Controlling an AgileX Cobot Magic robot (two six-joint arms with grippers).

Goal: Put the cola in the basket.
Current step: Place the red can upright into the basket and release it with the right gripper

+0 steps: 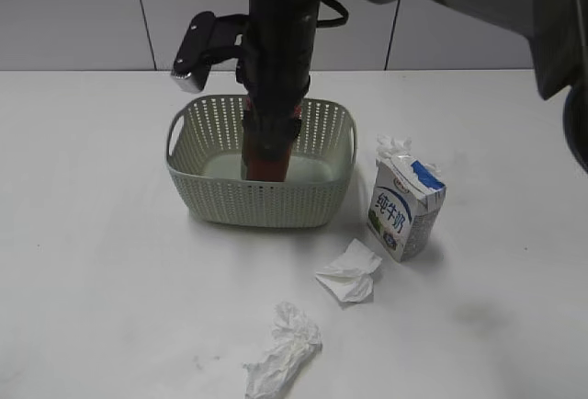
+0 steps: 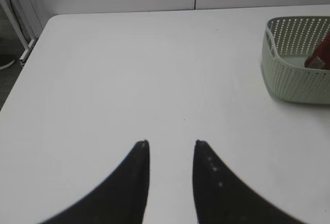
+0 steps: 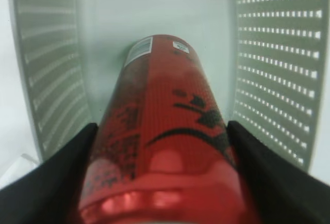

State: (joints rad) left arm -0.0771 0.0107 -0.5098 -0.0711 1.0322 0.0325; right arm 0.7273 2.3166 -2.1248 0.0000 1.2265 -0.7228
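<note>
The red cola can (image 1: 268, 167) is held tilted inside the pale green basket (image 1: 262, 204), its base on or just above the basket floor. My right gripper (image 1: 271, 128) reaches down from above and is shut on the cola (image 3: 162, 131), its fingers on both sides of the can. The basket walls (image 3: 273, 64) surround the can. My left gripper (image 2: 171, 144) is open and empty over bare table, far left of the basket (image 2: 294, 79), where a bit of the red can (image 2: 320, 59) shows.
A white-and-blue milk carton (image 1: 405, 204) stands right of the basket. Two crumpled white tissues (image 1: 350, 272) (image 1: 283, 348) lie in front. The table's left edge (image 2: 26, 69) is near my left gripper.
</note>
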